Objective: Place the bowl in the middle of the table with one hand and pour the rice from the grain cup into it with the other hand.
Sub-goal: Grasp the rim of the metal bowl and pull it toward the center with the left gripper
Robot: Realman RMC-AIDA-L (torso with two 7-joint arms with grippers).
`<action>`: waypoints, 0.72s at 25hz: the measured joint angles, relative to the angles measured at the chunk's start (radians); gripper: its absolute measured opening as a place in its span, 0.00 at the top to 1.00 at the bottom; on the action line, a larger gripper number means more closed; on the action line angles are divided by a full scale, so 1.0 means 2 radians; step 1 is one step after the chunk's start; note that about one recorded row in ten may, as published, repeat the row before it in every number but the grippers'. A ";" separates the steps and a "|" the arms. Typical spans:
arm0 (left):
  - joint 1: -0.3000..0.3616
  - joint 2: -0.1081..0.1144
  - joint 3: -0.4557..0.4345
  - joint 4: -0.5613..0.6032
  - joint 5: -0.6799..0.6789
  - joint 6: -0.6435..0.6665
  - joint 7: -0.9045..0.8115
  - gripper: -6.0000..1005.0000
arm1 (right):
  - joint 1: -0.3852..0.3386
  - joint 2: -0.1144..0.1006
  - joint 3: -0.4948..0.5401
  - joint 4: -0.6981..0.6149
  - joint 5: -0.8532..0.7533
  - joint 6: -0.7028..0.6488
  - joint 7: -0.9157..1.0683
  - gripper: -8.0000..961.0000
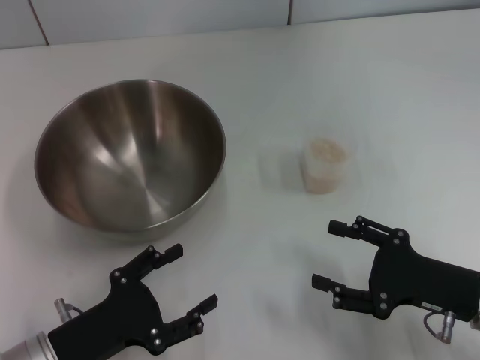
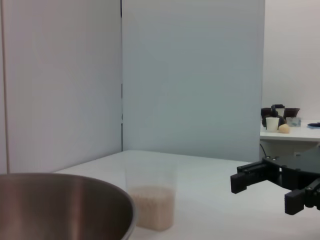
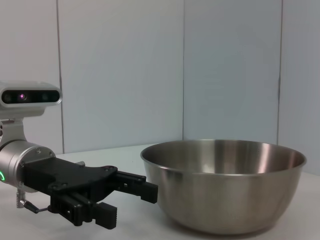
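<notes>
The steel bowl (image 1: 131, 154) sits empty on the left part of the white table (image 1: 360, 82). It also shows in the left wrist view (image 2: 60, 207) and the right wrist view (image 3: 225, 185). The translucent grain cup (image 1: 326, 166) stands upright right of centre, with rice (image 2: 152, 205) in its lower part. My left gripper (image 1: 193, 277) is open and empty, just in front of the bowl. My right gripper (image 1: 326, 255) is open and empty, in front of the cup and apart from it. Each gripper shows in the other's wrist view: the right gripper (image 2: 267, 192), the left gripper (image 3: 127, 202).
A grey panelled wall (image 1: 150, 19) runs behind the table's far edge. A side counter with cups and dark objects (image 2: 280, 120) stands far off in the left wrist view. Bare table lies between bowl and cup.
</notes>
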 joint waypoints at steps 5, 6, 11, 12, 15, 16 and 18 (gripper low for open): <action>-0.002 0.000 0.000 -0.002 0.001 -0.010 0.000 0.16 | 0.000 0.000 0.000 0.000 -0.002 -0.001 0.000 0.17; -0.003 0.000 0.000 -0.003 0.002 -0.011 0.000 0.16 | 0.000 0.000 0.000 0.000 -0.002 -0.001 0.000 0.17; -0.004 0.000 0.002 -0.004 0.002 -0.007 0.000 0.16 | 0.001 0.000 0.000 0.000 -0.003 0.001 0.000 0.17; -0.004 0.000 0.002 -0.004 0.002 -0.007 0.000 0.16 | 0.001 0.000 0.000 0.000 -0.003 0.001 0.000 0.17; 0.010 0.003 -0.036 0.010 -0.004 0.109 -0.003 0.16 | 0.001 0.000 0.000 0.000 -0.003 0.002 0.000 0.17; 0.010 0.003 -0.036 0.010 -0.004 0.109 -0.003 0.16 | 0.001 0.000 0.000 0.000 -0.003 0.002 0.000 0.17; 0.004 0.004 -0.080 0.049 -0.005 0.147 -0.095 0.16 | 0.002 0.000 0.000 0.000 -0.003 0.002 0.000 0.17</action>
